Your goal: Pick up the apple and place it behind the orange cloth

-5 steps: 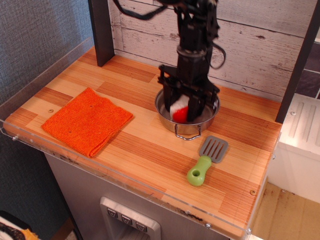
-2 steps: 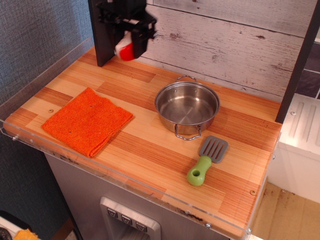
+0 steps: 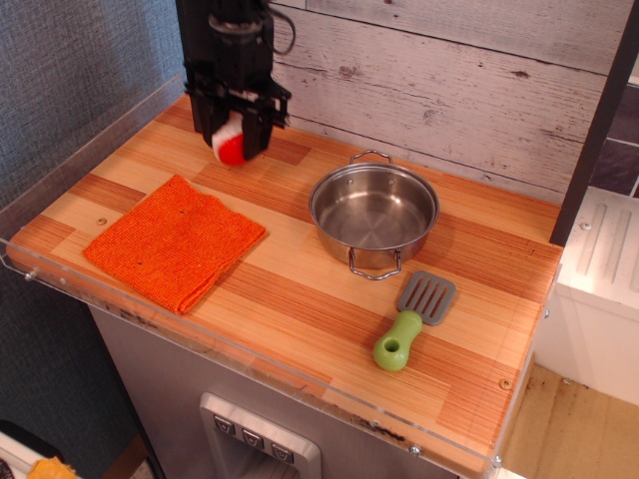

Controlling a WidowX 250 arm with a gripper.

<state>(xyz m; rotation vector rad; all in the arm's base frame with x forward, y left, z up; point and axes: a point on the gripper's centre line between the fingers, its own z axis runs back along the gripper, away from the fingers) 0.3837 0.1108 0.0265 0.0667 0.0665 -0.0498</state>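
The apple (image 3: 230, 144) is a small red and white wedge held between the black fingers of my gripper (image 3: 233, 135). The gripper is shut on it and hangs low over the wooden counter at the back left, just behind the far corner of the orange cloth (image 3: 174, 240). The cloth lies flat on the left part of the counter, nearer the front. I cannot tell whether the apple touches the counter.
An empty steel pot (image 3: 373, 213) stands at the counter's middle. A grey spatula with a green handle (image 3: 411, 321) lies in front of it to the right. A dark post (image 3: 198, 60) rises at the back left. A clear plastic rim (image 3: 70, 150) edges the counter.
The gripper lifted the apple out of the pot, carried it left to the back-left corner, and has now come down lower behind the cloth.
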